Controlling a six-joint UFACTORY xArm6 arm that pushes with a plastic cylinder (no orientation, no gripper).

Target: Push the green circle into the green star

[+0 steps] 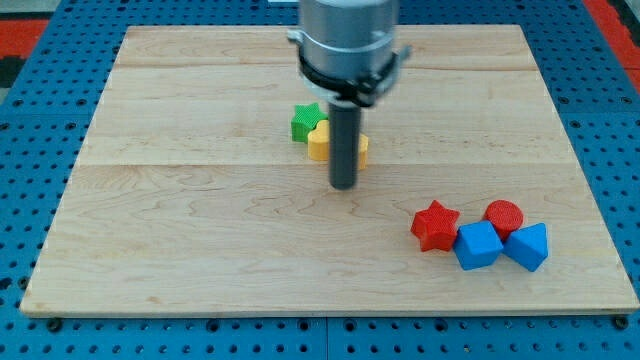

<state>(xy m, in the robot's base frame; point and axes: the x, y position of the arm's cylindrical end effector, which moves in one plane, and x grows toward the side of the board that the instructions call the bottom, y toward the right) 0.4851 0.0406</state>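
Note:
The green star (304, 122) lies a little above the board's middle, touching a yellow block (320, 142) at its lower right. My rod comes down from the view's top, and my tip (343, 186) rests on the board just below the yellow block. The rod covers part of the yellow block. The green circle does not show; whether it is behind the rod or the arm I cannot tell.
At the lower right stand a red star (435, 225), a red circle (504, 214), a blue cube-like block (477, 245) and a blue triangular block (528, 246), all close together. The wooden board (150, 220) lies on a blue pegboard.

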